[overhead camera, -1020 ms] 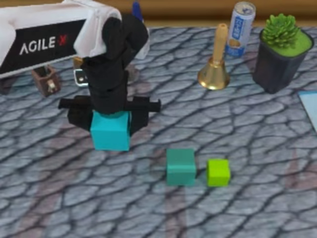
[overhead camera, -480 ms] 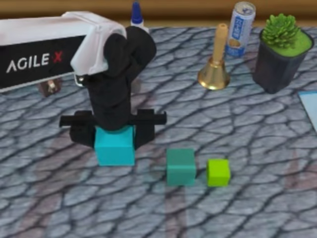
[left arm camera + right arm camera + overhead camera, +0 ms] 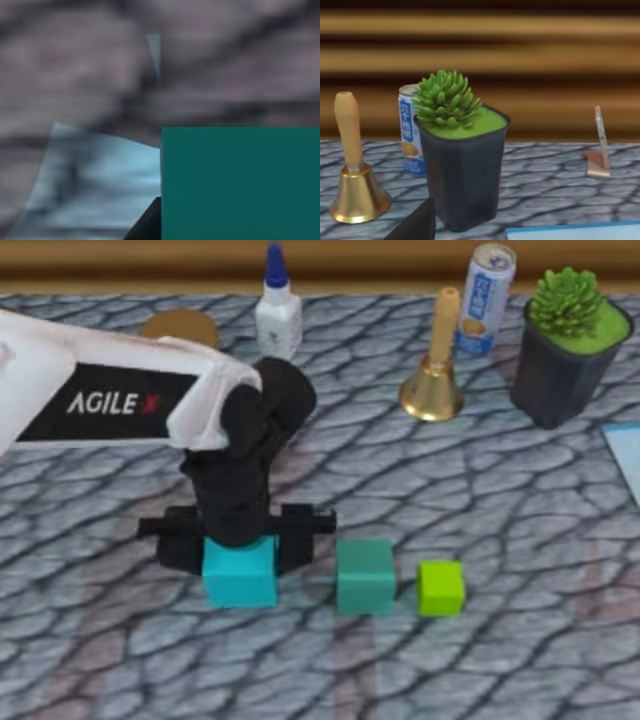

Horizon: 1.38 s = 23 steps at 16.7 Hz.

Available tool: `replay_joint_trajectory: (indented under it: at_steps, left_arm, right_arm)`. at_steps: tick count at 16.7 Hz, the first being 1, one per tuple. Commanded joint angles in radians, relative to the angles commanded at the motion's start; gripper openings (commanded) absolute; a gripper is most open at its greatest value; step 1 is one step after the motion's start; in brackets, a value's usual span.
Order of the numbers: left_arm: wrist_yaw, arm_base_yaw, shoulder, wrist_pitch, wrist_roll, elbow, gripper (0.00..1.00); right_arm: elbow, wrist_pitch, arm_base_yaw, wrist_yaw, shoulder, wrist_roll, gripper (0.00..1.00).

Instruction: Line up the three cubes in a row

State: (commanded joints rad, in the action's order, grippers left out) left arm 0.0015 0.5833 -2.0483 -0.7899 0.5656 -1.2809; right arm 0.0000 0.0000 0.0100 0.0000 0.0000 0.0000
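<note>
My left gripper (image 3: pixel 240 558) is shut on the cyan-blue cube (image 3: pixel 240 582), the largest of the three, with a black finger on each side of it. That cube sits low over the table, just left of the teal-green cube (image 3: pixel 365 577), with a gap between them. The small lime-green cube (image 3: pixel 440 587) rests to the right of the teal one, so the three stand roughly in a line. In the left wrist view the held cube's face (image 3: pixel 240 185) fills the near corner. The right arm is outside the top view; only one dark finger (image 3: pixel 417 225) shows in its wrist view.
Along the back stand a glue bottle (image 3: pixel 277 312), a brass bell (image 3: pixel 435 370), a drink can (image 3: pixel 487 295) and a potted succulent (image 3: pixel 565 340). A brown disc (image 3: pixel 180 328) lies at the back left. A blue sheet (image 3: pixel 625 455) reaches in from the right edge.
The left arm has carried the cyan-blue cube toward the table's front and slightly right, bringing it level with the teal and lime cubes. Those two cubes have not moved.
</note>
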Motion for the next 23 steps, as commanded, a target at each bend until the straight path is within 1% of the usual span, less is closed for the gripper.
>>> replay_joint_trajectory:
  at_steps: [4, 17, 18, 23]
  left_arm:
    - [0.0, 0.0, -0.006, 0.01, 0.001, 0.007, 0.0]
    - [0.0, 0.0, -0.006, 0.01, 0.001, 0.007, 0.98]
    - [0.0, 0.0, -0.006, 0.01, 0.001, 0.007, 1.0]
    - [0.0, 0.0, -0.006, 0.01, 0.001, 0.007, 1.0]
  right_arm:
    - [0.0, 0.0, 0.0, 0.0, 0.0, 0.0, 1.0]
    - [0.0, 0.0, 0.0, 0.0, 0.0, 0.0, 1.0]
    - [0.0, 0.0, 0.0, 0.0, 0.0, 0.0, 1.0]
    - [0.0, 0.0, 0.0, 0.0, 0.0, 0.0, 1.0]
